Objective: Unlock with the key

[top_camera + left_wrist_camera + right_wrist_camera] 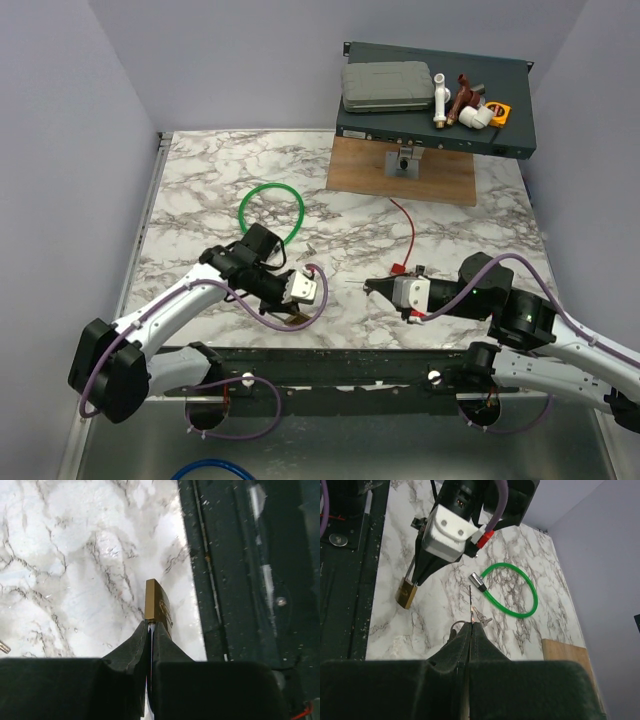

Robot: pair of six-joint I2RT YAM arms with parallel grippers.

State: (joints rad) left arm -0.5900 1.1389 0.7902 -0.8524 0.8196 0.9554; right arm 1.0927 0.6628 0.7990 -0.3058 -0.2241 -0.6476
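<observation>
My left gripper (286,310) is shut on the silver shackle of the brass padlock (157,607), which hangs just above the marble near the table's front edge; it also shows as the padlock (406,594) and the padlock (295,321). My right gripper (471,625) is shut on the key (471,597), whose thin blade sticks out past the fingertips toward the left arm. From above, the right gripper (372,287) sits a short way right of the padlock with the key (357,286) pointing at it. A red tag (398,268) and thin red cord (410,232) trail behind it.
A green cable loop (271,212) lies behind the left arm. Small loose keys (482,616) lie on the marble between the grippers. At the back right a wooden board (402,172) carries a dark shelf (515,140) with a grey case and fittings. A dark rail (235,580) runs along the near edge.
</observation>
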